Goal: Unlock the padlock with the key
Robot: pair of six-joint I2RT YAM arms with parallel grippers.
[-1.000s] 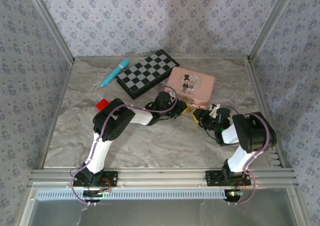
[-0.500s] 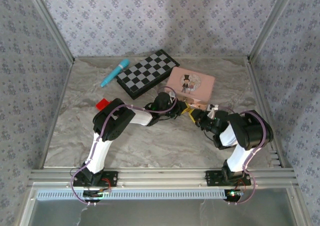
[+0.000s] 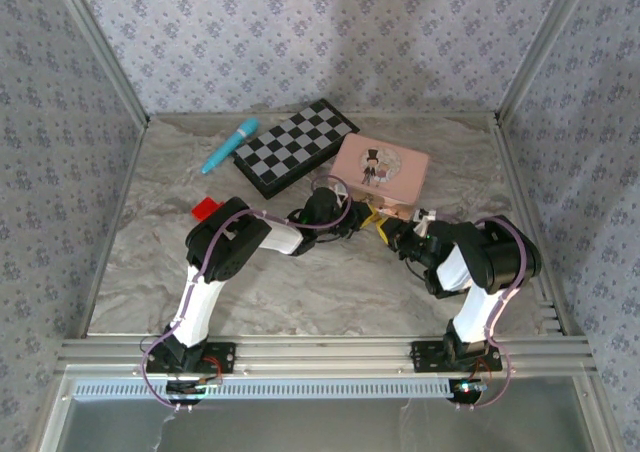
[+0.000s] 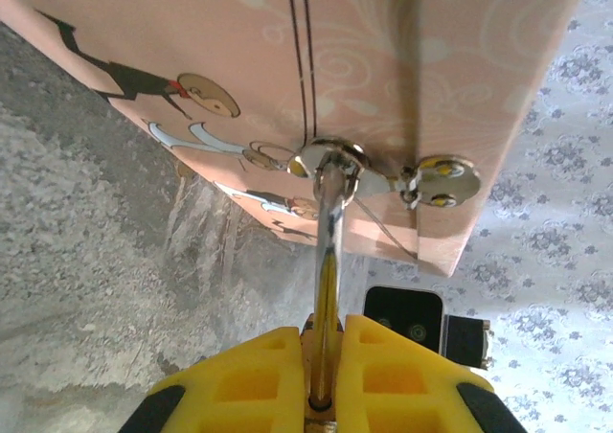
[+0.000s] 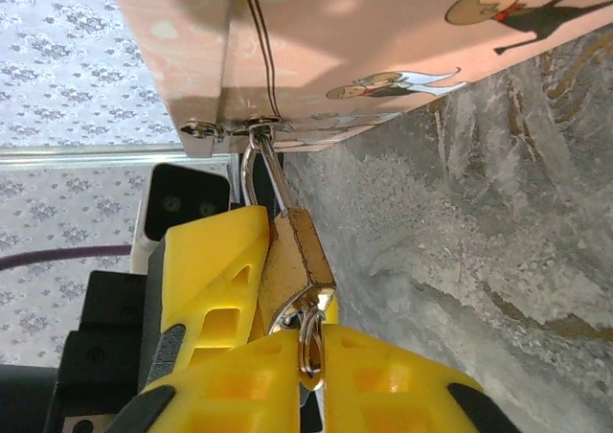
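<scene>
Overhead and wrist views of two arms meeting at the near face of the pink tin [image 3: 385,170], which lies right of centre on the grey marbled table [image 3: 300,282].

The padlock [image 5: 292,256] is a small brass body with a silver shackle [image 5: 261,170]. It hangs from the metal clasp [image 4: 330,155] on the tin's near face, at the seam between lid and base, and slants away from the tin toward the near side.

The left gripper [image 4: 324,332] comes in from the left. Its yellow fingers [image 4: 254,371] are pressed against the two flat faces of the padlock body. From its wrist camera the lock therefore appears edge-on, mainly as a thin silver shackle running up from between them.

The right gripper [image 5: 308,358] comes in from the right with its jaws all but together. It pinches the key [image 5: 305,320] and its small ring [image 5: 308,345] at the bottom end of the padlock, where the key sits against the underside of the body. The two grippers lie just beside each other, each wrist camera facing the other.

A chequered board [image 3: 295,145] lies just beside the tin, to its far left, and a teal pen [image 3: 230,145] lies left of the board. A red block [image 3: 206,209] rests near the left arm, partly hidden by it.
</scene>
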